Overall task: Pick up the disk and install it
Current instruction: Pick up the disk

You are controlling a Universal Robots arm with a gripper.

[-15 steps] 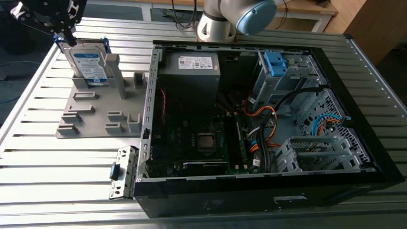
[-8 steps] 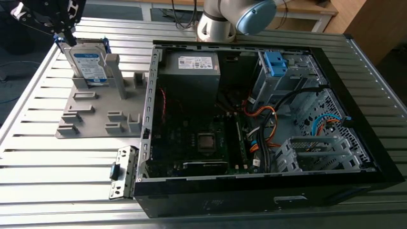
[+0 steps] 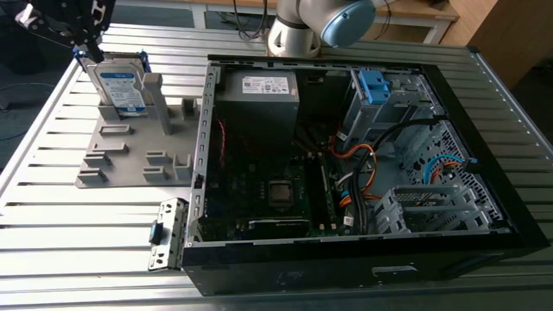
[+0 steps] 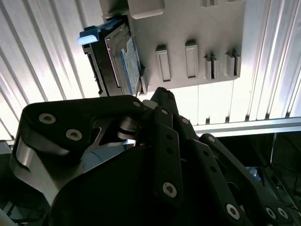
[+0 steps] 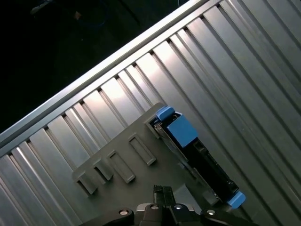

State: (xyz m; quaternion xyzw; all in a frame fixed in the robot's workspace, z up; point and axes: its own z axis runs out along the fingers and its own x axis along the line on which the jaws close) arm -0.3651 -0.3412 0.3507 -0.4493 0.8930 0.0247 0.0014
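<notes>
Silver disk [image 3: 115,70] w/ white-blue label [image 3: 122,91], blue caddy [image 5: 181,129]; grey holder [image 3: 121,152]; ribbed silver table [image 3: 78,227]; black PC case [image 3: 346,275].

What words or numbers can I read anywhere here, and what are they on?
White-and-blue label on the disk: print too small to read.
White sticker on the grey box: too small to read.
Nothing else legible.

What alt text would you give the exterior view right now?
The disk stands upright in a grey holder on the slatted table, at the exterior view's left, with the gripper at its top edge. An open computer case lies beside it.
</notes>
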